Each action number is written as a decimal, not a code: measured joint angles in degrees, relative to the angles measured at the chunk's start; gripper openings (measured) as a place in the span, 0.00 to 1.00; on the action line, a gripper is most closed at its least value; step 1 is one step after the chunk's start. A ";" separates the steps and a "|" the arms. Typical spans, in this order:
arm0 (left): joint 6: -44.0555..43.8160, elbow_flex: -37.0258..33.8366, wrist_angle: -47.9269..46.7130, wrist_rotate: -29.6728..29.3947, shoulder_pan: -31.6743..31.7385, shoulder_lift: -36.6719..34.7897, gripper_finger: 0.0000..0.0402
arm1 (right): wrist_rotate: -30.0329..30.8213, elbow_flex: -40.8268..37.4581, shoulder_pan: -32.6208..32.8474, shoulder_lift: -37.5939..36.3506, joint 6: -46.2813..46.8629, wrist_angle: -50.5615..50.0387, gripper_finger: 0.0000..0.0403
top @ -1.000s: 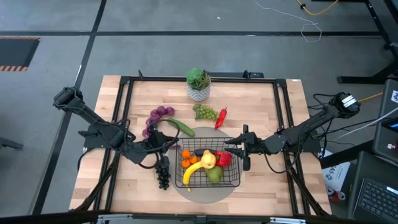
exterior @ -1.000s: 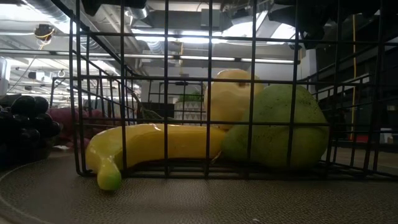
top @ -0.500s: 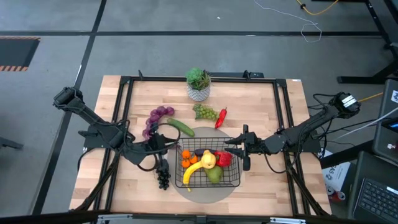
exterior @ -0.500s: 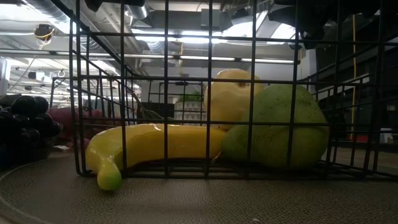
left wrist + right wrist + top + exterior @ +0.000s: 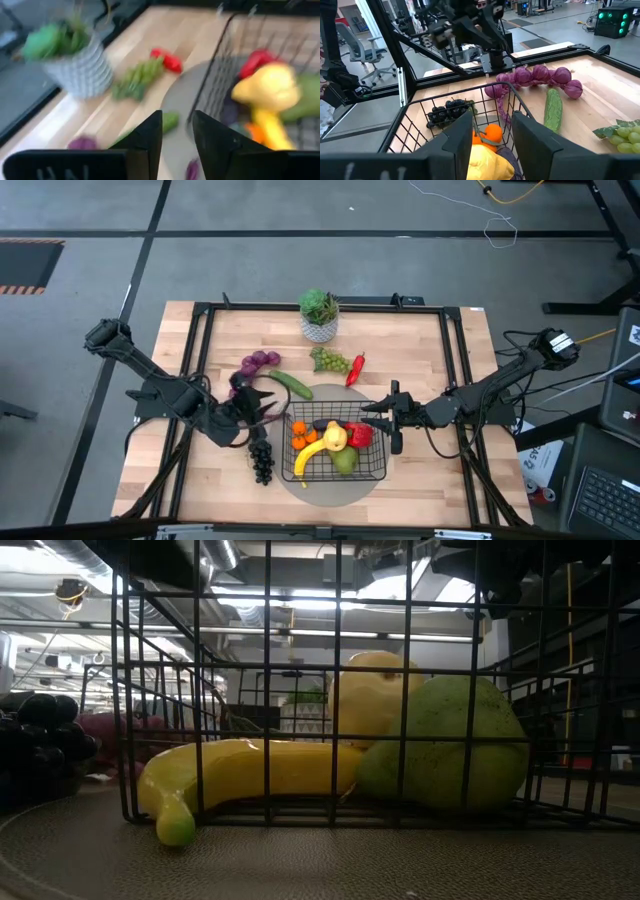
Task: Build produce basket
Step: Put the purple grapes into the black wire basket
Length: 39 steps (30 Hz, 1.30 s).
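The basket sits near the front middle of the wooden counter, on a round grey mat. Inside it lie a yellow banana, a green pear, some oranges, a red pepper and a yellow fruit. In the low view the banana and pear rest touching each other behind the wire wall.

The left pincer hovers just left of the basket's far-left corner, above the counter. Its fingers stand apart with nothing between them, so it is released. Black grapes lie on the counter just left of the basket, on the near side of that pincer. Red onions and a cucumber lie beyond it, farther from the front edge.

The right pincer is at the basket's right side, over its far-right corner. In its wrist view the fingers are spread, released, with the basket's contents showing between them.

Farther back on the counter lie green grapes with a small red pepper just to their right. A potted plant stands near the far edge.
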 joint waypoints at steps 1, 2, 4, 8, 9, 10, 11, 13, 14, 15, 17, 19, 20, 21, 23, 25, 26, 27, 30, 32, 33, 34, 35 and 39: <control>-2.67 0.00 -2.95 0.52 0.00 -0.20 0.25 | 0.01 0.00 -0.01 0.01 0.00 0.00 0.34; -5.49 -0.01 -5.69 1.49 0.02 -0.21 0.25 | 0.00 0.00 0.01 0.01 0.00 0.00 0.34; -10.75 -0.01 -10.39 4.98 0.00 -0.22 0.25 | 0.00 0.00 0.01 0.00 -0.01 -0.02 0.34; -16.45 -0.01 -12.52 17.65 -0.87 -0.27 0.25 | 0.00 0.00 -0.01 0.02 -0.04 -0.20 0.34; -17.25 -0.01 -11.96 20.69 -1.17 0.04 0.25 | 0.00 0.00 0.00 0.00 -0.07 -0.23 0.34; -18.12 -0.01 -10.96 23.31 -1.40 0.53 0.25 | 0.00 0.00 0.01 0.00 -0.07 -0.30 0.34; -18.97 -0.01 -10.30 25.19 -1.55 1.10 0.25 | 0.00 0.00 0.01 0.00 -0.09 -0.31 0.34; -19.75 -0.01 -9.54 26.64 -2.37 1.90 0.25 | 0.00 0.00 0.01 0.00 -0.07 -0.31 0.34; -20.08 -0.01 -9.07 26.72 -2.97 2.07 0.25 | 0.00 0.00 -0.01 0.00 -0.09 -0.35 0.34; -20.26 -0.01 -8.85 26.52 -3.72 2.11 0.25 | 0.02 0.00 0.00 0.00 -0.09 -0.33 0.34; -20.94 -0.01 -8.94 26.25 -5.05 2.11 0.25 | 0.00 0.00 0.01 0.00 -0.09 -0.38 0.34; -21.03 -0.01 -8.89 26.13 -5.88 2.27 0.25 | 0.00 0.00 0.01 0.00 -0.11 -0.39 0.34; -21.04 -0.01 -8.79 25.98 -6.19 2.59 0.25 | 0.00 0.00 0.01 0.00 -0.11 -0.40 0.34; -20.96 -0.01 -8.78 26.01 -6.42 2.89 0.25 | 0.00 0.00 0.01 0.00 -0.13 -0.46 0.34; -20.94 -0.06 -8.60 25.85 -7.05 3.21 0.25 | 0.00 0.00 0.01 0.00 -0.13 -0.46 0.34; -22.11 -0.06 -7.54 25.06 -7.82 3.54 0.25 | 0.00 0.00 0.00 0.00 -0.13 -0.54 0.34; -23.10 -0.06 -7.27 24.72 -8.14 3.57 0.25 | 0.00 0.00 0.01 0.00 -0.09 -0.55 0.34; -24.38 -0.06 -6.30 24.27 -8.44 3.83 0.25 | 0.00 0.00 0.01 0.00 0.00 -0.56 0.34; -26.90 0.01 -3.76 26.05 -8.57 6.08 0.25 | 0.00 0.00 0.01 0.00 0.90 -0.68 0.34; -26.85 -0.03 -3.25 29.53 -8.62 7.74 0.25 | 0.00 0.00 -0.01 0.00 1.40 -0.79 0.34; -26.80 -0.03 -3.27 31.13 -8.86 8.40 0.25 | 0.00 0.00 -0.01 0.00 1.40 -0.76 0.34; -26.85 -0.03 -3.28 32.49 -9.15 9.06 0.25 | 0.00 0.00 0.01 0.00 1.42 -0.76 0.34; -26.96 -0.03 -3.22 33.49 -9.52 9.79 0.25 | 0.00 0.00 0.01 0.00 1.46 -0.79 0.34; -27.11 -0.03 -2.46 34.00 -10.69 13.12 0.25 | 0.00 0.00 0.00 0.00 1.44 -0.77 0.34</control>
